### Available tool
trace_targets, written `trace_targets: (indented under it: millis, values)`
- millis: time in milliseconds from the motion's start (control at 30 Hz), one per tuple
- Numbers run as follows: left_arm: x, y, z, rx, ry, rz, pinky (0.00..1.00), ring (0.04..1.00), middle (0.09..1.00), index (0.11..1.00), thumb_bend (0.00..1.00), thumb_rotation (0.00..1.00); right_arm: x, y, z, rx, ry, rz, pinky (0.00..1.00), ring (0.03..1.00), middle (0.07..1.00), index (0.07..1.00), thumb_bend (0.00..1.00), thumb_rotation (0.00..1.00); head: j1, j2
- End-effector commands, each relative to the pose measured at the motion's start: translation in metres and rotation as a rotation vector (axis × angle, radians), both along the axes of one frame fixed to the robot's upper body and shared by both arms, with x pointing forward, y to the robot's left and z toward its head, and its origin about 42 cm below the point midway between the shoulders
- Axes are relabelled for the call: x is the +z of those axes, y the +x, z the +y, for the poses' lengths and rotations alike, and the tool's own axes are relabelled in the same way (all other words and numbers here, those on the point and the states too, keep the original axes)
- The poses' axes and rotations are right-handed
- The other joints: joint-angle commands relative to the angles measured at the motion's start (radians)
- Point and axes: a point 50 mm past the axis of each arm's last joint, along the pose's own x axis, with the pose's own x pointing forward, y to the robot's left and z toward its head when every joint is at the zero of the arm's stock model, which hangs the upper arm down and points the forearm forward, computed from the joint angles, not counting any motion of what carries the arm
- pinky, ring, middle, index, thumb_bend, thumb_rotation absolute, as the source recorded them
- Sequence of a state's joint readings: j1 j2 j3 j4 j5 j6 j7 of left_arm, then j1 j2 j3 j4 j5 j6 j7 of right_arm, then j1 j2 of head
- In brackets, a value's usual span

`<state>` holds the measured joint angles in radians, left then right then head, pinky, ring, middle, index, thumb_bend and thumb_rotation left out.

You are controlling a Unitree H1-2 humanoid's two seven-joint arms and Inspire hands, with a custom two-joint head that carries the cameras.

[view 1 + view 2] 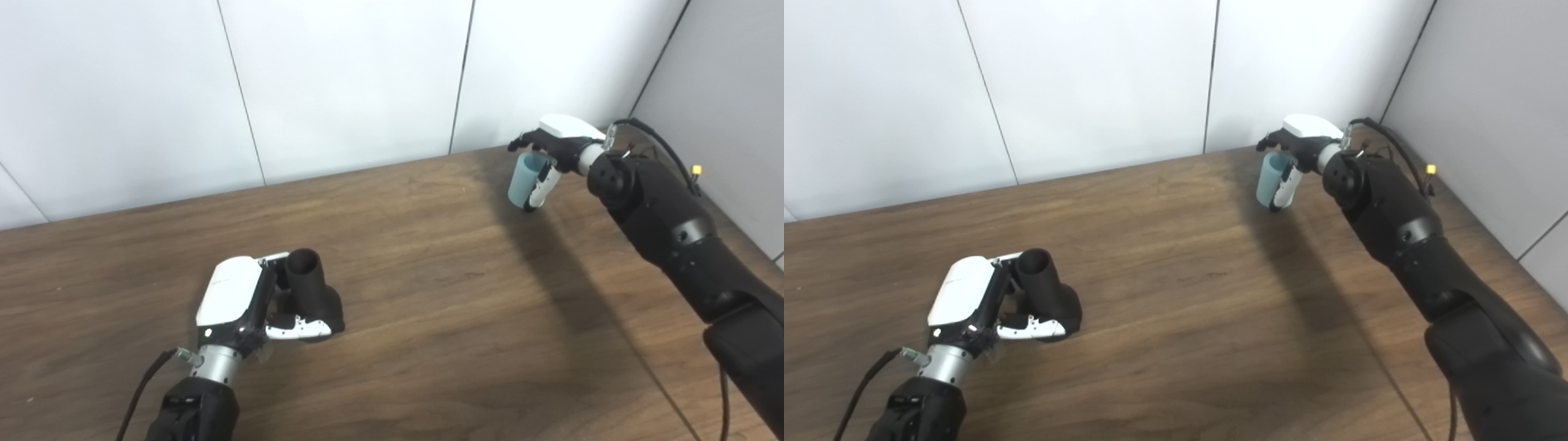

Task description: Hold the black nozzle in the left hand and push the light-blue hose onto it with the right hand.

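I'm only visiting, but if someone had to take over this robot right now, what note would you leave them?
Left hand: shut on the black plastic nozzle, low over the brown wooden table, open mouth facing up.
Right hand: open around the short light-blue hose, near the table's far right corner by the white wall panels.
Done: only the nozzle is gripped.
Left: the two are far apart. Grip the hose, bring it across to the nozzle, line up the ends, push it on.
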<state>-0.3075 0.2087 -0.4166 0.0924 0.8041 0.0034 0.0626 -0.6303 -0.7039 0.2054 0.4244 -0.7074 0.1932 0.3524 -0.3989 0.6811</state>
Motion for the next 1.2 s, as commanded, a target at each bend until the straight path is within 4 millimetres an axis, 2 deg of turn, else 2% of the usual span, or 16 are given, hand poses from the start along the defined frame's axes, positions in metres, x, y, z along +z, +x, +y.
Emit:
trace_targets:
  millis: [0,67,133,200,333,400,433,467,533,900,1033,1133,1167]
  values:
    - [-0.004,0.000,0.002,0.000,0.044,0.011,0.43,0.521,0.442,0.494,0.53,0.00,0.035,0.009,0.001,0.017,-0.042,-0.094,0.69,0.808,0.852,0.807,0.94,0.09,0.000,0.001]
    - [-0.003,-0.001,0.001,0.003,0.046,0.009,0.43,0.525,0.441,0.494,0.53,0.00,0.034,0.008,0.002,0.028,-0.093,-0.080,0.66,0.777,0.829,0.794,0.94,0.11,0.002,0.004]
    - [-0.003,-0.001,0.001,0.004,0.047,0.009,0.43,0.526,0.441,0.495,0.53,0.00,0.031,0.007,0.002,0.040,-0.138,-0.072,0.67,0.772,0.812,0.761,0.93,0.13,0.004,0.006]
    - [-0.003,-0.002,0.001,0.002,0.048,0.010,0.43,0.528,0.450,0.494,0.53,0.00,0.029,0.006,0.000,0.037,-0.157,-0.078,0.63,0.731,0.780,0.726,0.92,0.12,0.007,0.008]
    - [-0.002,-0.002,0.002,-0.001,0.055,0.016,0.44,0.539,0.467,0.490,0.53,0.00,0.028,0.005,-0.001,0.007,-0.158,-0.118,0.52,0.628,0.700,0.673,0.89,0.08,0.006,0.009]
    - [-0.002,-0.002,0.002,-0.001,0.056,0.018,0.44,0.531,0.455,0.492,0.53,0.00,0.028,0.005,-0.001,-0.002,-0.135,-0.145,0.50,0.577,0.652,0.624,0.87,0.02,0.005,0.011]
    - [-0.002,-0.002,0.002,-0.002,0.058,0.019,0.44,0.529,0.456,0.492,0.53,0.00,0.028,0.005,-0.001,0.001,-0.126,-0.164,0.49,0.549,0.583,0.551,0.70,0.01,0.006,0.011]
    - [-0.002,-0.003,0.002,-0.001,0.060,0.019,0.44,0.530,0.459,0.491,0.53,0.00,0.027,0.004,-0.002,0.010,-0.120,-0.187,0.50,0.492,0.548,0.516,0.61,0.00,0.006,0.011]
    - [-0.002,-0.003,0.002,0.001,0.059,0.017,0.44,0.534,0.465,0.490,0.53,0.00,0.026,0.004,-0.003,0.019,-0.114,-0.221,0.50,0.453,0.512,0.482,0.54,0.00,0.006,0.013]
    - [0.000,-0.003,0.001,0.002,0.061,0.019,0.46,0.551,0.485,0.484,0.52,0.00,0.024,0.001,-0.005,0.060,-0.108,-0.352,0.45,0.420,0.503,0.486,0.52,0.00,0.008,0.017]
    - [-0.001,-0.003,0.001,0.002,0.067,0.020,0.45,0.548,0.479,0.487,0.53,0.00,0.027,0.001,-0.002,0.073,-0.118,-0.373,0.49,0.414,0.499,0.492,0.52,0.00,0.018,0.018]
    - [0.000,-0.004,0.000,0.004,0.069,0.018,0.45,0.547,0.480,0.487,0.53,0.00,0.035,-0.002,0.005,0.101,-0.119,-0.388,0.52,0.410,0.495,0.496,0.52,0.00,0.026,0.021]
    - [0.000,-0.004,0.000,0.004,0.069,0.020,0.45,0.547,0.483,0.485,0.53,0.00,0.041,-0.005,0.011,0.113,-0.115,-0.395,0.48,0.409,0.500,0.496,0.52,0.00,0.029,0.022]
